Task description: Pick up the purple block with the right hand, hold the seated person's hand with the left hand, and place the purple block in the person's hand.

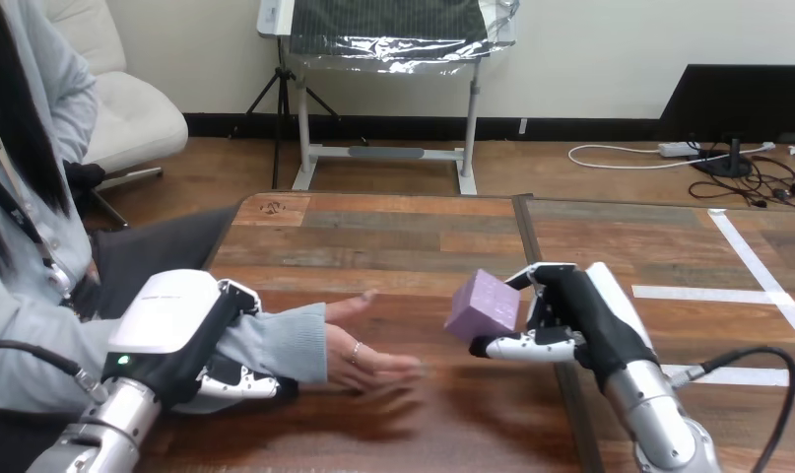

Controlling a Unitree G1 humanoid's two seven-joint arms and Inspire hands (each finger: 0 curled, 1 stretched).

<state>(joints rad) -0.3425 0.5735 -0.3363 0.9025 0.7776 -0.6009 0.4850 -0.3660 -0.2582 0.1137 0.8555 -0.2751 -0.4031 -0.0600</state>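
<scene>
Currently one purple block (484, 305) is pinched in the right hand (585, 315), just right of the person's hand (359, 350).

One wooden table (413, 232) spans the scene, with a dark seam (531, 246) running near to far and three white tape strips (708, 293) on its right part. At near left, the left hand (181, 325) is clamped round the person's sleeved wrist (275, 345), with fingers (240, 386) curled beneath it. The person's hand lies open, fingertips pointing right, low over the wood. Right of it, the right hand grips the block between fingers above and its thumb (521, 346) below, holding it tilted and clear of the table. A strip of bare wood separates the block from the person's fingertips. Count: two robot hands, one person's hand, one block.
</scene>
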